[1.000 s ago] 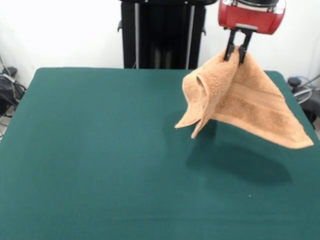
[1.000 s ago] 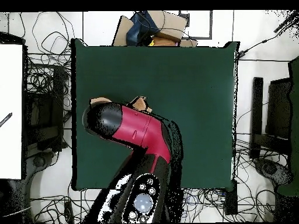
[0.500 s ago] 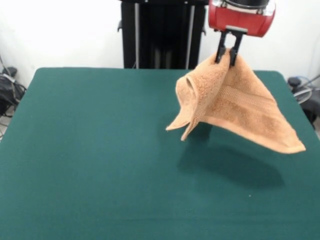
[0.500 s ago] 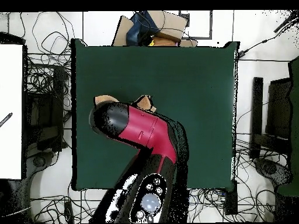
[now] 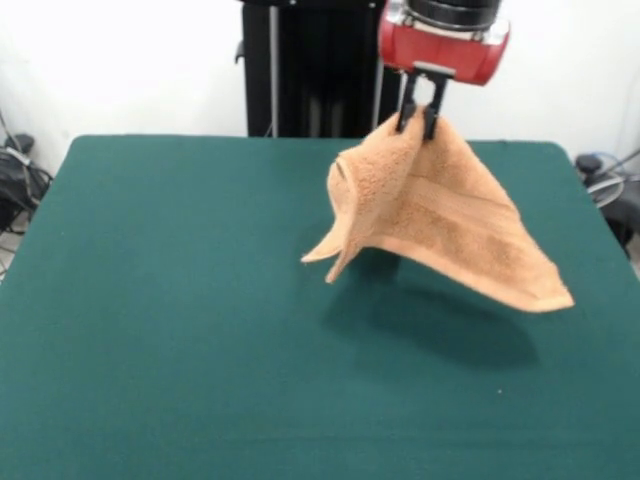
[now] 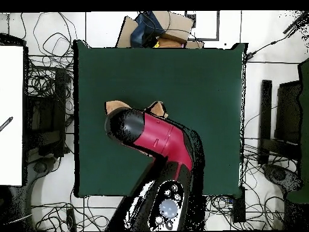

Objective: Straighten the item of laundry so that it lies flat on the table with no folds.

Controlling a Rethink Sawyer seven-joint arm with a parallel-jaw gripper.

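The item of laundry [image 5: 440,215] is a light orange-tan towel that hangs in the air above the table [image 5: 180,330], draped in a cone with one corner trailing low to the right and a folded flap at the left. My gripper [image 5: 419,112] is shut on its top edge, under the red wrist. In the overhead view only two small bits of the item of laundry [image 6: 158,109] peek out past the red and black arm, which hides the gripper there. The table [image 6: 199,78] is dark green.
Cables and boxes lie on the floor around the table in the overhead view, with a cardboard box [image 6: 163,27] at the top edge. A black stand [image 5: 320,70] rises behind the table's far side in the front view.
The gripper has carried the hanging towel leftward in the front view, roughly sixty pixels over the second. In the overhead view the arm has swung to the right.
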